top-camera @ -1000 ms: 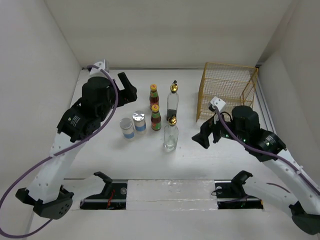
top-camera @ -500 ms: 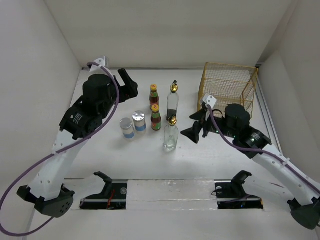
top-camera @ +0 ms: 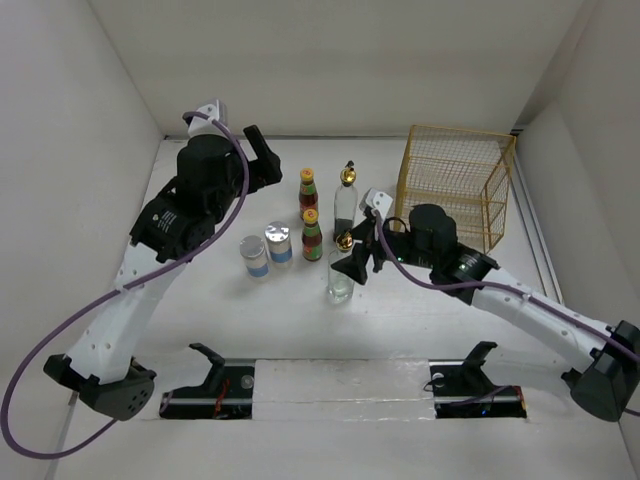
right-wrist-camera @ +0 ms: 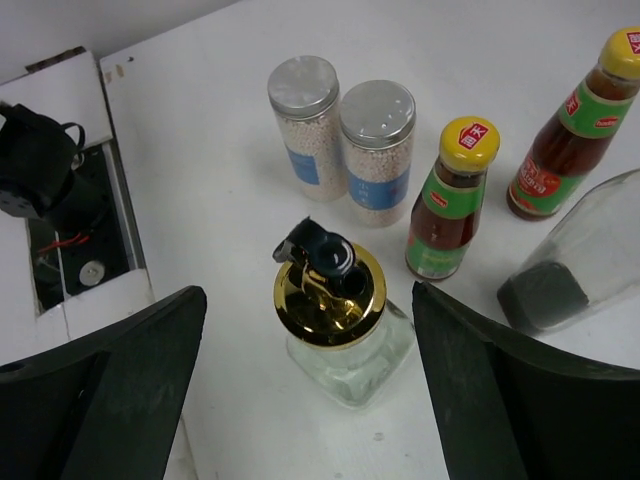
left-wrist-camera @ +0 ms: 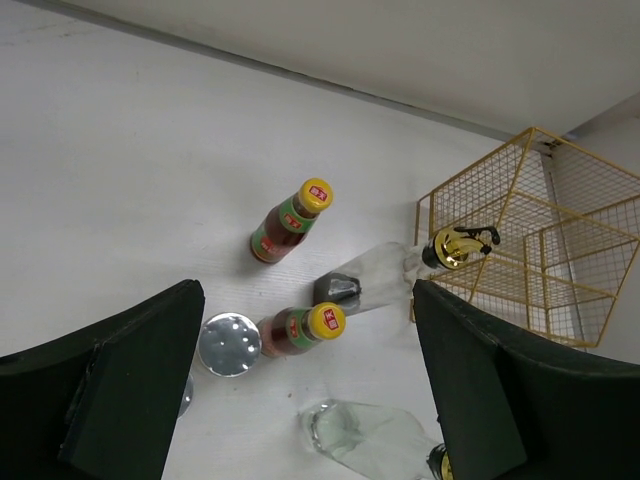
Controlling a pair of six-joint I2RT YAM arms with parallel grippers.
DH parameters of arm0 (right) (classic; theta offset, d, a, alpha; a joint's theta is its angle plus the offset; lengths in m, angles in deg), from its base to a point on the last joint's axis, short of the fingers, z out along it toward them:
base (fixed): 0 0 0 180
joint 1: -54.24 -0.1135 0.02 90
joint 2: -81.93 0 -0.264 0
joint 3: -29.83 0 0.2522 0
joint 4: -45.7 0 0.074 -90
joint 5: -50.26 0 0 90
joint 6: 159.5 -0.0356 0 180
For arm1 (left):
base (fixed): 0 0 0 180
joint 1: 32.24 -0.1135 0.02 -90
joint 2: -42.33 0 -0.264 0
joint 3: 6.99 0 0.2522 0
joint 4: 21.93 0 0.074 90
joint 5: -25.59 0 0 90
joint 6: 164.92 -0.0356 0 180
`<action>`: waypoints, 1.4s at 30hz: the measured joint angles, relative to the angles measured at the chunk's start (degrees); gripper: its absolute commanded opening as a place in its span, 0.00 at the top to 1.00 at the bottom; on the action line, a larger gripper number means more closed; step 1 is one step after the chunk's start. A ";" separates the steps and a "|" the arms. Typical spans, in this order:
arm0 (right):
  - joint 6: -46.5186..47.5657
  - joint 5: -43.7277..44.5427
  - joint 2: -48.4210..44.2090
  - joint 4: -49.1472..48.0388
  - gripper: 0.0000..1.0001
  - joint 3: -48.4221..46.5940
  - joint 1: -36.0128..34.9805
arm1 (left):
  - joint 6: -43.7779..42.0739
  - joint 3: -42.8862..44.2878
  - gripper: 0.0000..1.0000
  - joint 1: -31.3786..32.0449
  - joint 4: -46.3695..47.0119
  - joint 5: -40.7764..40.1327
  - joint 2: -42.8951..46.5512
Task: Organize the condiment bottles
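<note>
The condiment bottles stand mid-table. Two sauce bottles (top-camera: pixel 308 193) (top-camera: pixel 312 236) form one column, with two clear glass bottles (top-camera: pixel 346 197) (top-camera: pixel 340 274) to their right and two silver-lidded jars (top-camera: pixel 254 257) (top-camera: pixel 279 243) to their left. My right gripper (top-camera: pixel 358 255) is open beside the near glass bottle. In the right wrist view its fingers (right-wrist-camera: pixel 110 390) flank that bottle's gold stopper (right-wrist-camera: pixel 330 292) without touching it. My left gripper (top-camera: pixel 262 165) hangs open and holds nothing, high and left of the far sauce bottle (left-wrist-camera: pixel 290 218).
A yellow wire basket (top-camera: pixel 455 185) stands at the back right, just behind my right arm. White walls close in the table on the left, back and right. The arm bases and a rail run along the near edge.
My right arm has swung left from in front of the basket, and its gripper is now beside the near glass bottle. The left arm has lifted a little toward the back.
</note>
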 measured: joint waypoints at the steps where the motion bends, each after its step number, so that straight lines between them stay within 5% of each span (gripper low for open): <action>1: 0.02 0.26 0.57 -0.61 0.12 0.00 -0.15 | -0.07 0.00 0.19 0.00 0.11 -0.09 -0.13; 13: -0.39 5.38 4.44 -8.26 0.22 1.57 -0.33 | -1.14 0.00 0.19 0.00 1.97 -0.13 -1.03; 18: -1.14 6.73 6.08 -10.82 0.47 3.56 -0.33 | -1.55 0.00 0.19 0.00 2.32 -0.13 -1.29; 19: -1.25 6.91 6.25 -11.26 0.61 3.89 -0.33 | -1.64 0.00 0.19 0.00 2.38 -0.13 -1.33; 23: -1.88 8.76 6.43 -13.03 0.89 4.46 -0.37 | -2.08 0.00 0.19 0.00 2.45 -0.13 -1.33; 33: -3.06 14.03 -0.83 -4.20 1.00 2.49 -1.14 | -2.75 0.00 0.19 0.00 2.45 -0.13 -1.33; 42: -2.34 23.43 -0.70 12.13 1.00 -23.76 -0.37 | -2.89 0.28 0.20 0.00 2.78 2.49 -1.38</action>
